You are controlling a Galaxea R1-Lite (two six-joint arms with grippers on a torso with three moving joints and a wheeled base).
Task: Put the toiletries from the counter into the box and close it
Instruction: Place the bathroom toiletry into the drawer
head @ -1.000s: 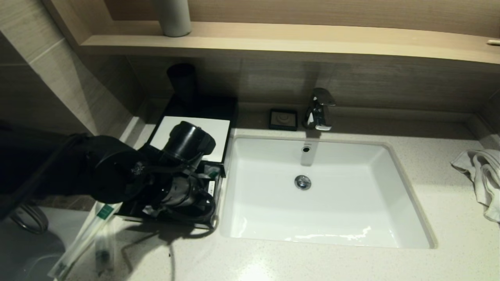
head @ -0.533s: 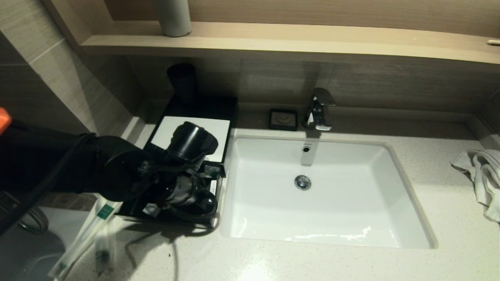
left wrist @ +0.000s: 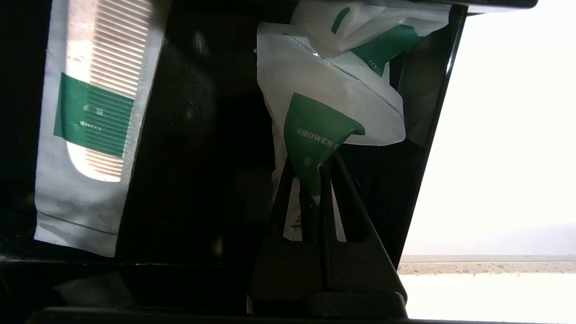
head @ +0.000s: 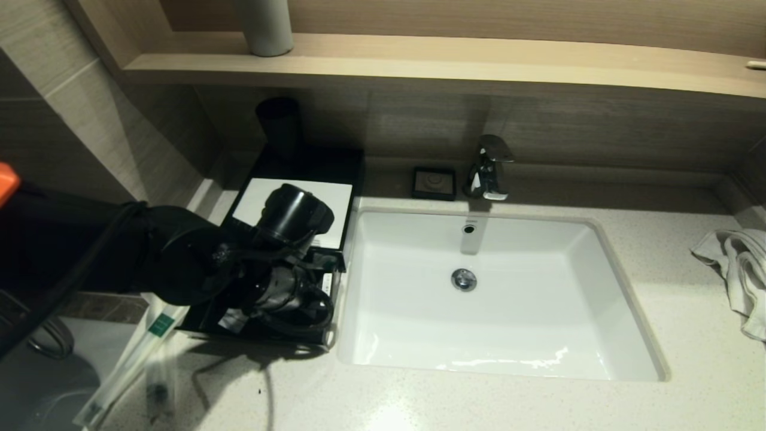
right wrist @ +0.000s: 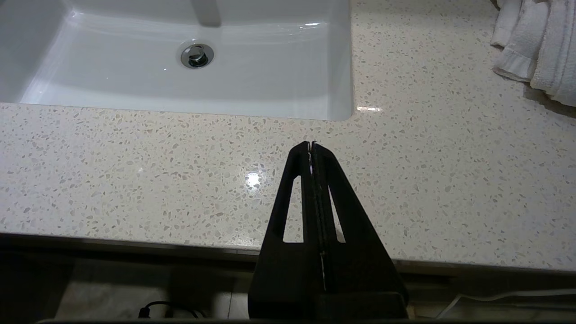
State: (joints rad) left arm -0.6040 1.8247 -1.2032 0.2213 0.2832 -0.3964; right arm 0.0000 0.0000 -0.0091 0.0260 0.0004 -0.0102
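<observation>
The shower cap sachet (left wrist: 333,103), a white pouch with a green label, hangs inside the pulled-out drawer (head: 326,287) of the black box (head: 299,164), pinched at its green corner by the left tool (left wrist: 320,173), whose two fingers are pressed together on the plastic. Another crumpled sachet (left wrist: 360,22) lies just behind it against the drawer's right wall, and a comb sachet (left wrist: 96,112) rests flat along the drawer's opposite side, well apart from the held pouch. The box, with its white top panel (head: 293,206), sits on the counter (head: 479,401) just left of the white sink basin (head: 497,299). Two more long thin sachets (head: 134,365) lie on the counter in front of the box, near its left front corner, one showing a green label. Behind the basin stand the chrome faucet (head: 489,167) and a small black square dish (head: 434,182); a white towel (head: 739,269) is bunched at the far right. The right tool (right wrist: 311,148) hangs above the counter's front edge, its fingers closed together on nothing.
</observation>
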